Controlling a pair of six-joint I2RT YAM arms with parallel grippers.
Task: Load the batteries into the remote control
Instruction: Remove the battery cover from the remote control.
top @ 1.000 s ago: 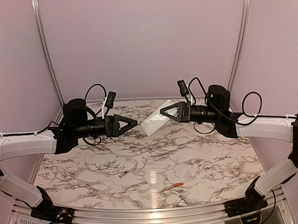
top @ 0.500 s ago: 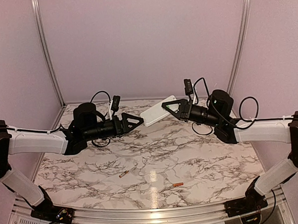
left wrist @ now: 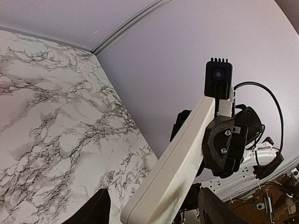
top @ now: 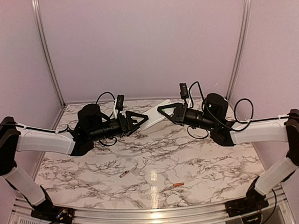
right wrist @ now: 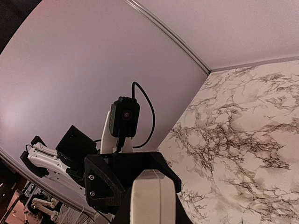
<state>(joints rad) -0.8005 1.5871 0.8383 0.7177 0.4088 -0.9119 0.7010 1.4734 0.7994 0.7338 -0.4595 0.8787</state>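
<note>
Both arms have drawn toward each other since a second ago, and the left gripper [top: 146,118], then well apart from the remote control [left wrist: 180,161], now reaches that remote's lower end. The right gripper [top: 160,109] has its jaws clamped across the remote's upper half and holds it tilted in the air above the bench [top: 202,159]. The left jaws stand apart, one on either side of the remote's lower end, and as far as the left wrist view shows they do not touch it. The step in hand looks like a handover or a second grip. To do it well, the left jaws should centre on the remote's broad faces and close squarely before the right jaws let go, so the slab neither twists nor drops. The remote is a slim white plastic slab with rounded edges and a plain face towards the left wrist camera. Which side carries the battery cover I cannot tell. The gold battery [top: 125,174] and the orange-red battery [top: 179,184] lie on the bench well apart from the remote, below it and towards its near side.
</note>
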